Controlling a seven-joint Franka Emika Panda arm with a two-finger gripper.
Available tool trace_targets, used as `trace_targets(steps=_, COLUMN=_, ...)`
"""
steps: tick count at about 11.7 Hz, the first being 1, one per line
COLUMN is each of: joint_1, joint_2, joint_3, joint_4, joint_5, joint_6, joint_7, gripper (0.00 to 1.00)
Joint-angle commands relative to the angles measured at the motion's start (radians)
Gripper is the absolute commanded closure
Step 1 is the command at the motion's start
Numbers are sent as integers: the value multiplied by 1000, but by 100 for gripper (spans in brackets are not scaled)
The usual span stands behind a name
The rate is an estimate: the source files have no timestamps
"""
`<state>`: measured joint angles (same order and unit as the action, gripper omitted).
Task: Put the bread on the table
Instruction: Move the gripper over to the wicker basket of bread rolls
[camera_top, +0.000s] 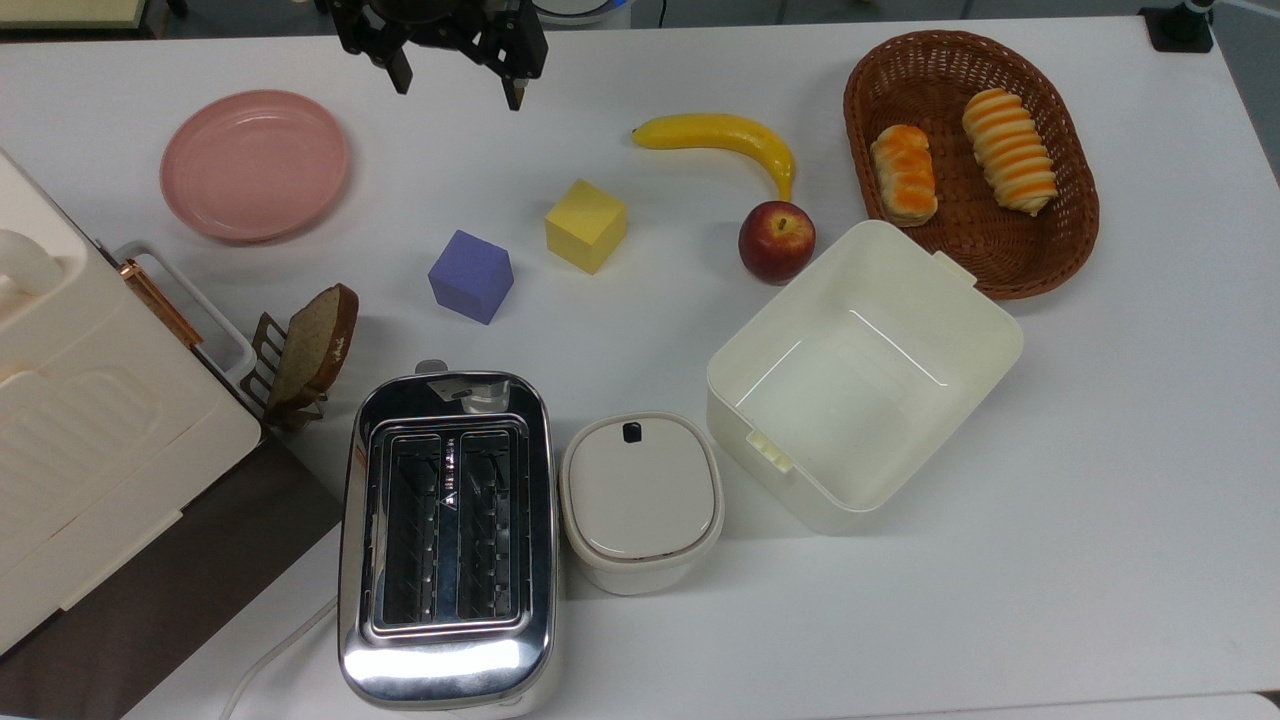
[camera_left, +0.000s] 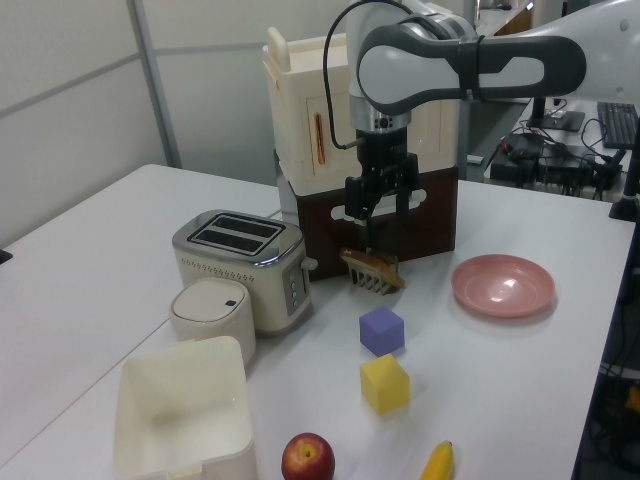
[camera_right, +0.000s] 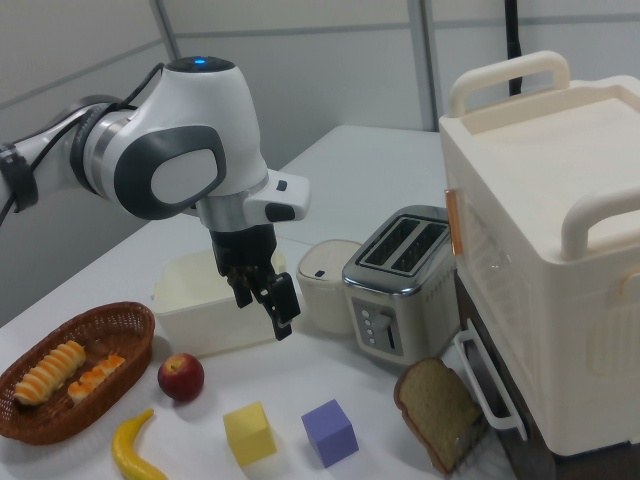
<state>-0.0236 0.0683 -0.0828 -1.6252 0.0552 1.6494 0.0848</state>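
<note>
Well, the bread (camera_top: 904, 173) lies in the wicker basket (camera_top: 1050, 260), well apart from the gripper (camera_top: 455, 90), which hangs empty over the table (camera_top: 1100, 480), fingers spread.

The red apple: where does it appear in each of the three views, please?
Top view: apple right of centre, just below the tip of the banana.
Left view: apple at the bottom edge, left of the banana.
Right view: apple lower left, above the banana.
Shared landmark: the banana.
</note>
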Motion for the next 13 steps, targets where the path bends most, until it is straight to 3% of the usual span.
trace_targets(steps=1, joint_1=36, joint_2=16, joint_3=-5, joint_4=-21, joint_5=22, joint_6=23, joint_7=-30, gripper=0)
trace_targets(steps=3, joint_1=99, joint_2=27, joint_3=-6, joint_4=-30, joint_5=20, joint_6=21, joint_7=-16, gripper=0)
trace_targets(steps=6, joint_1=252, joint_2=38, joint_3=-8, joint_4=-42, joint_5=41, joint_6=10, joint_7=0, gripper=0)
trace_targets(steps=9, joint_1=425, joint_2=54, joint_3=-8, joint_4=-48, joint_5=54, joint_6=16, joint_7=165, gripper=0)
trace_targets(steps=11, joint_1=564, joint_2=100, joint_3=-6, joint_4=-42, joint_5=49, joint_6=20, joint_7=205, gripper=0)
trace_targets(steps=13, joint_1=643, joint_2=132, joint_3=-8, joint_4=-38, joint_5=45, joint_6=26, joint_7=245, gripper=0)
